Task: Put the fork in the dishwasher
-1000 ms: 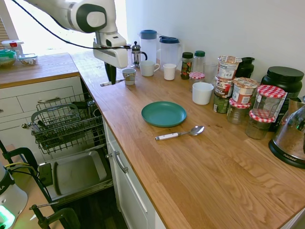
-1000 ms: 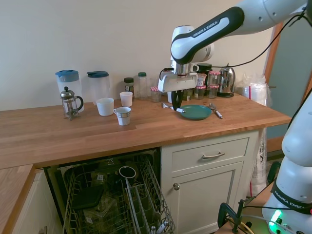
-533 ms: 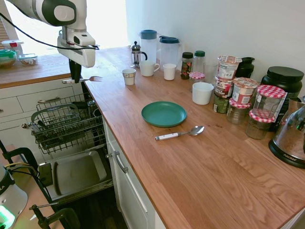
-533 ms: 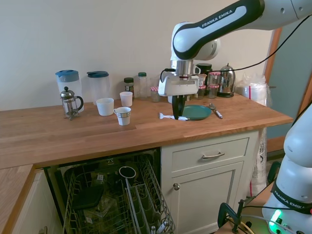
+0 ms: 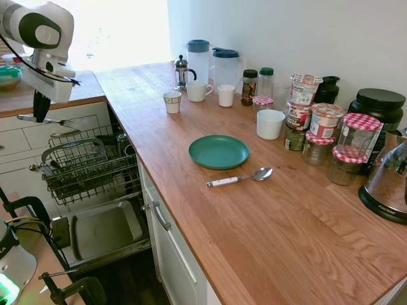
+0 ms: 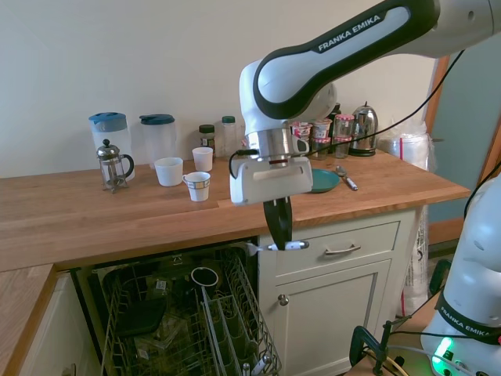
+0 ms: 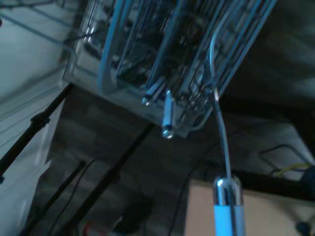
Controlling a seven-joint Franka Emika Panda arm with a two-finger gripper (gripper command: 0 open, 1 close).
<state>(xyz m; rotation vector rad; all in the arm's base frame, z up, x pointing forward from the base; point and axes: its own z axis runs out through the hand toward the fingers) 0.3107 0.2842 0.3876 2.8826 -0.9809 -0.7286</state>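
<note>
Hand [image 6: 278, 244] clamped on slim white-handled fork [image 6: 275, 247] above dark grey wire dishwasher rack [image 5: 86, 165]; risks slipping through the wires or catching on them if released crosswise.

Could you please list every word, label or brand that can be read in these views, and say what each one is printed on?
"FRANKA EMIKA" on the arm's upper link.
"FRANKA EMIKA" on the robot base, small, only just readable.
A brand mark on the kettle base: too small to read.
Labels on the jars and spice bottles: too blurred to read.
Wrist view: no text.
</note>
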